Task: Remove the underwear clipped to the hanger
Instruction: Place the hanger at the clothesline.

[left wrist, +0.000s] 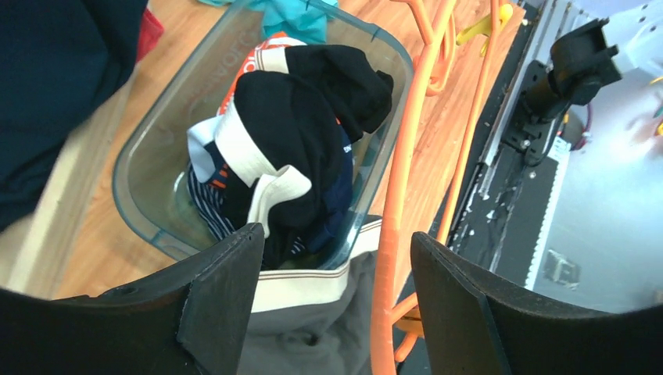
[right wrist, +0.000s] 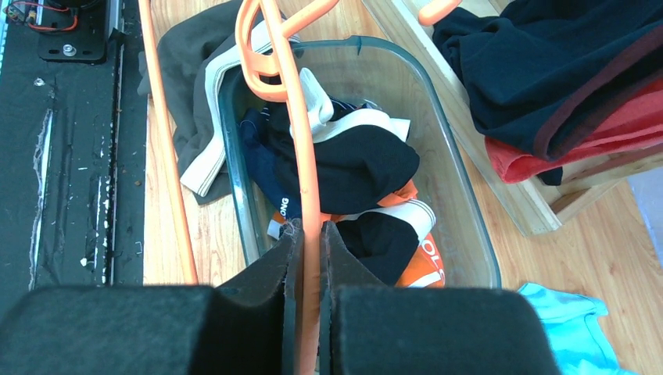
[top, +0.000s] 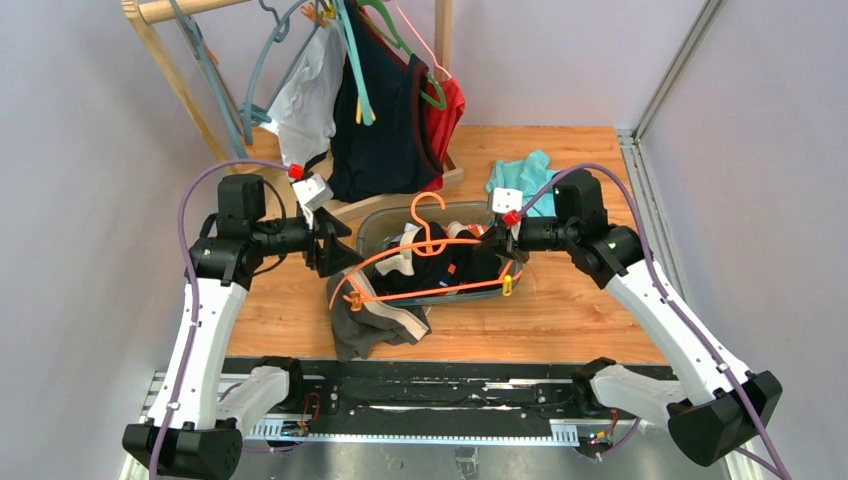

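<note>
Between the closed right fingers [right wrist: 291,258] runs the upper, sloping bar of the orange hanger [right wrist: 305,156]. The right gripper [right wrist: 306,230] clamps it tight, with no gap showing beside the bar, and holds the frame over the clear bin [right wrist: 469,242].

The left gripper [left wrist: 336,234] stands wide open and grips nothing. Just below and between its fingers [left wrist: 227,289] lies the grey-brown brief [left wrist: 313,344]. Its beige waistband lies outside the bin, beside its wall, and the rest is spread on the table [top: 580,320]. The hanger's bar passes just inside the left gripper's right-hand finger.

By my reading, the step in hand is passing the empty hanger to the left gripper. The orange clip [top: 352,300] at the hanger's left end is above the cloth and no longer pinching it. The next move calls for the left fingers to close on the hanger's bar. They should then hold the hanger while the right grip lets go.

Counted:
- One hanger is held.
- Two clips are on it, the orange one and a yellow clip [top: 507,285] near the right fingers.
- One brief lies outside the bin.
- One bin holds a heap under the hanger. I see at least two black pieces with white waistbands, one orange and one dark striped, but the tangle hides the true number.
</note>
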You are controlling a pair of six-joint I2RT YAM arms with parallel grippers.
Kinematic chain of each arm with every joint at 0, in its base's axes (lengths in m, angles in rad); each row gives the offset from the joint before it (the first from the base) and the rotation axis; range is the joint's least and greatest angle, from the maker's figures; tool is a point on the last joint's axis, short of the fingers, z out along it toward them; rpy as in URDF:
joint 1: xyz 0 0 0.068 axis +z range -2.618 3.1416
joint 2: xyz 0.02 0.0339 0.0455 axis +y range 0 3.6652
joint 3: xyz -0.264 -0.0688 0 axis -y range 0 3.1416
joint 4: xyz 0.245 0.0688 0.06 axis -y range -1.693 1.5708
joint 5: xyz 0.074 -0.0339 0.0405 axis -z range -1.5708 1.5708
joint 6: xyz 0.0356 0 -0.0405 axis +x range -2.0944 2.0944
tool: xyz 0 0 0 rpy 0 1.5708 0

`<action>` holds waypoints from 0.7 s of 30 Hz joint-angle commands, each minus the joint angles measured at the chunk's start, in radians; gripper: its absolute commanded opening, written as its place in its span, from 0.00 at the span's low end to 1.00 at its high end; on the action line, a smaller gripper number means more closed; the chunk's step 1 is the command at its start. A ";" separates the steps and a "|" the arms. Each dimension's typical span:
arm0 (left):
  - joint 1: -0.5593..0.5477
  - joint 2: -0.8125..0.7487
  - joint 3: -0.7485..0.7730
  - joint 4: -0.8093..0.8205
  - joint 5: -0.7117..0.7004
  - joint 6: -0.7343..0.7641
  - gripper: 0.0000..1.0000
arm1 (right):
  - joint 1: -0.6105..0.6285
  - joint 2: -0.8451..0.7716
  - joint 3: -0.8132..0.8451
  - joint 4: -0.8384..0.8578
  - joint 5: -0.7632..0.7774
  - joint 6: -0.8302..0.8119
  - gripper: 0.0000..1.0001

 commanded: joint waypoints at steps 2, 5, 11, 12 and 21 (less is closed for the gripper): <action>-0.019 0.011 -0.017 0.035 0.003 -0.165 0.71 | 0.042 0.010 0.063 0.027 0.027 -0.031 0.01; -0.020 0.022 -0.038 0.034 0.017 -0.180 0.68 | 0.055 0.019 0.074 0.026 0.036 -0.035 0.00; -0.022 0.045 -0.071 0.033 0.074 -0.191 0.61 | 0.069 0.024 0.065 0.038 0.056 -0.045 0.00; -0.022 0.049 -0.076 0.030 0.076 -0.188 0.60 | 0.072 0.022 0.063 0.044 0.057 -0.042 0.00; -0.026 0.063 -0.110 -0.008 0.131 -0.147 0.40 | 0.073 0.010 0.044 0.075 0.087 -0.021 0.01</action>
